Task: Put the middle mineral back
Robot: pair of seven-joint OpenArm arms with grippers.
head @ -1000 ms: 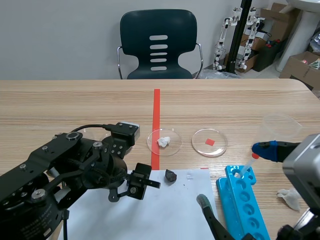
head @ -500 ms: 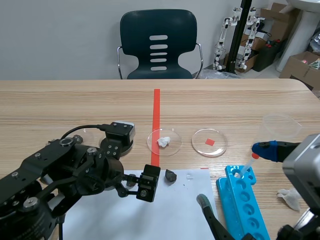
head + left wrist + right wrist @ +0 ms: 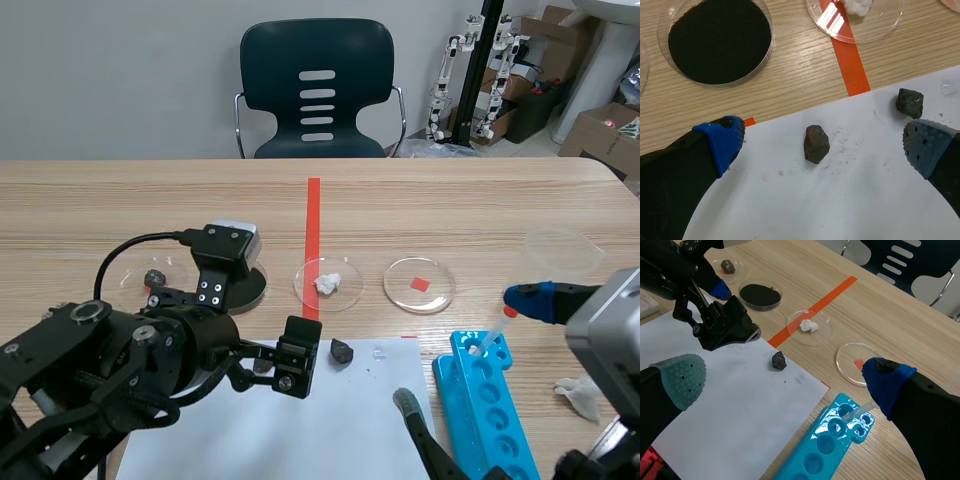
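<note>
The brown mineral (image 3: 816, 144) lies on the white paper sheet (image 3: 840, 200), between the left fingers (image 3: 720, 145), which are spread and released. The right fingers (image 3: 682, 377), also released, hang above the sheet's edge.

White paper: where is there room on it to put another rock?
The big bare part of the white paper lies between the dark rock, the blue rack and the robot's side. The far edge is crowded: the brown rock sits between the left fingers, with the black powder dish just beyond.
</note>
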